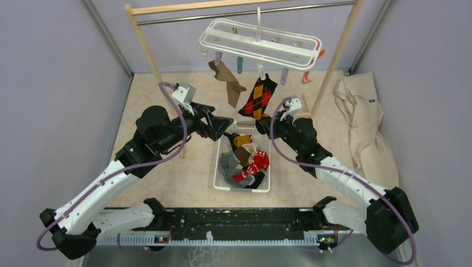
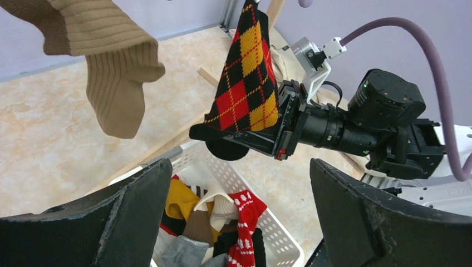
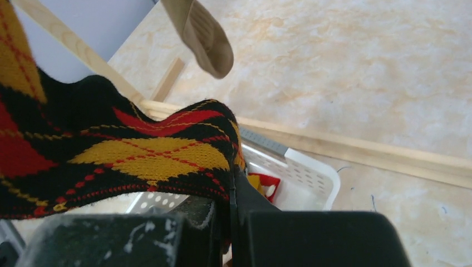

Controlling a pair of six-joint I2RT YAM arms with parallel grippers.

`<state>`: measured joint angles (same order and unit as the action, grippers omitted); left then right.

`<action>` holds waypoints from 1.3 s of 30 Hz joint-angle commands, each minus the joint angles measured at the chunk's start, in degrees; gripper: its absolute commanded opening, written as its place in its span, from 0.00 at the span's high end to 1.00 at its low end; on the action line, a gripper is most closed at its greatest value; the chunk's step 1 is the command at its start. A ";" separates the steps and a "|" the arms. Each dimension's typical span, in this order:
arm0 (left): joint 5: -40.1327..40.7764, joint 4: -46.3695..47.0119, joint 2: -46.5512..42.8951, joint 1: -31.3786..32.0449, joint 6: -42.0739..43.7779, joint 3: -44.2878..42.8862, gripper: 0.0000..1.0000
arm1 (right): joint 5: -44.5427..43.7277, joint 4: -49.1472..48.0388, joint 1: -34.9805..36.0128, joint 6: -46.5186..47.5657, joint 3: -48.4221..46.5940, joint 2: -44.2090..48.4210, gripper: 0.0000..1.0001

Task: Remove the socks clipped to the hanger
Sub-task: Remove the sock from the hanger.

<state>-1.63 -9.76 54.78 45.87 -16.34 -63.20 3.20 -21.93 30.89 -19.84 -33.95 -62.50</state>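
The white hanger (image 1: 261,41) hangs from the rack bar with pastel clips. Two socks stay clipped: a tan sock (image 1: 229,83) (image 2: 119,83) and a black, red and yellow argyle sock (image 1: 258,97) (image 2: 245,83) (image 3: 111,150). My right gripper (image 1: 264,123) (image 3: 234,206) is shut on the argyle sock's lower end. My left gripper (image 1: 225,123) (image 2: 239,222) is open and empty, above the basket, below and left of the hanging socks. Several loose socks (image 1: 247,161) (image 2: 222,222) lie in the basket.
A white perforated basket (image 1: 220,167) (image 2: 278,233) (image 3: 311,172) sits on the floor between the arms. The wooden rack's posts (image 1: 147,50) stand left and right (image 1: 339,55). A large beige cloth (image 1: 364,122) lies at the right. An orange clip (image 1: 307,78) dangles at the hanger's right end.
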 commanded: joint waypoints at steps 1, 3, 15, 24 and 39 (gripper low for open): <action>-2.07 -0.42 -0.57 -0.25 -1.09 -0.77 0.01 | -0.10 3.45 1.72 -1.70 -0.33 5.65 1.00; -2.66 0.01 -1.09 -0.15 -1.36 -0.28 0.01 | 0.99 5.97 1.88 -2.22 -0.94 7.50 1.00; -4.66 1.74 -2.28 -0.21 -2.55 1.58 0.01 | 5.93 19.03 2.02 -4.32 -5.91 16.24 1.00; -5.65 2.55 -2.06 -0.22 -3.32 2.32 0.01 | 8.32 23.84 2.03 -4.62 -7.86 19.00 1.00; -5.32 3.45 -2.72 -0.23 -4.47 6.51 0.01 | 7.09 24.13 2.01 -4.34 -4.10 19.78 1.00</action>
<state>-6.98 -7.57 53.19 45.87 -19.97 -58.63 10.59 4.29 32.53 -24.12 -38.59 -43.13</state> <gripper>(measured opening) 0.988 0.017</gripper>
